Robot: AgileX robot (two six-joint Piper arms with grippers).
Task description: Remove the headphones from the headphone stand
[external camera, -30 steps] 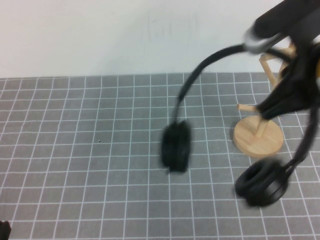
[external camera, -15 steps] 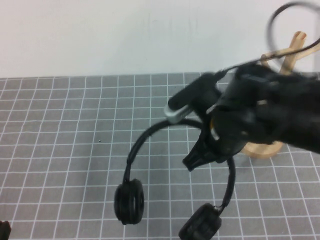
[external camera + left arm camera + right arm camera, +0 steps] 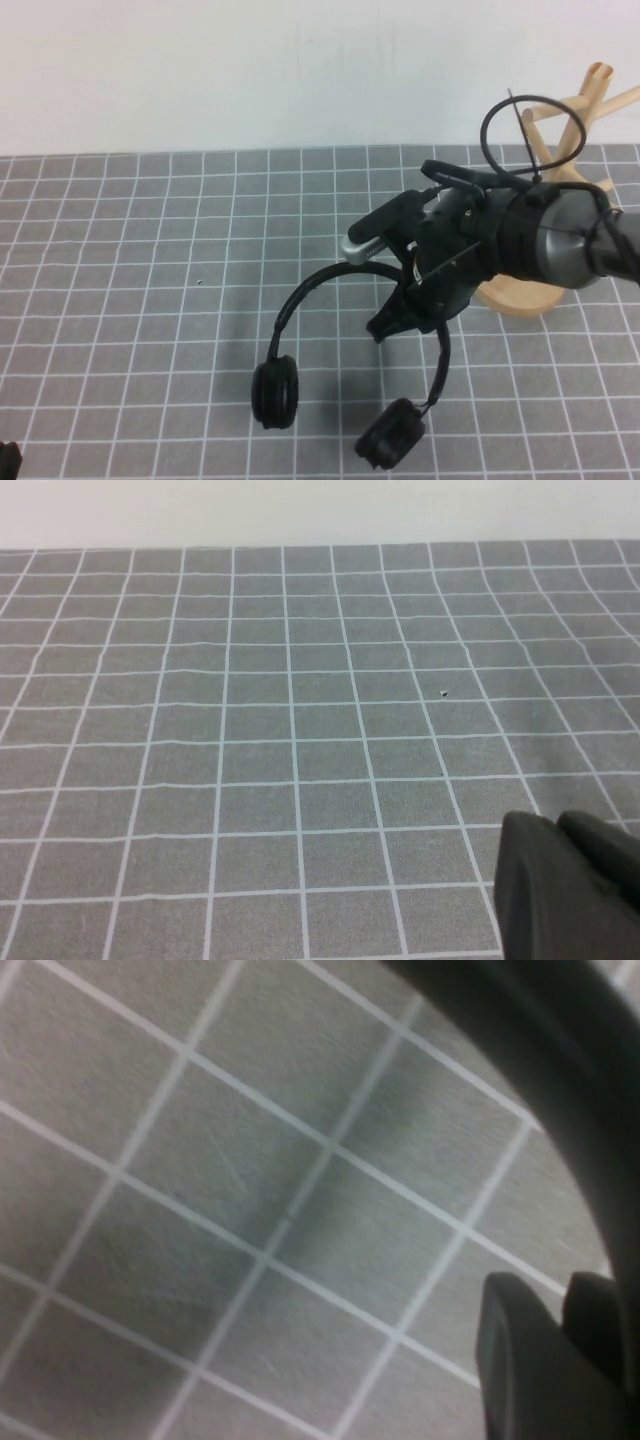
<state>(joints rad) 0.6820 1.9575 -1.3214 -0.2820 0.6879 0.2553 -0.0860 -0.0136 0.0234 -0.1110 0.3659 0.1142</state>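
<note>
Right claw grips the headphones clear of the headphone stand; left claw parked, grip unreadable.

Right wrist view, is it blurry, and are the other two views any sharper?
Right wrist view: soft, the headphones a dark blur beside the right gripper. High view: sharp, the headphones casting soft shadows on the mat. Left wrist view: grid crisp, the left gripper blurred.
</note>
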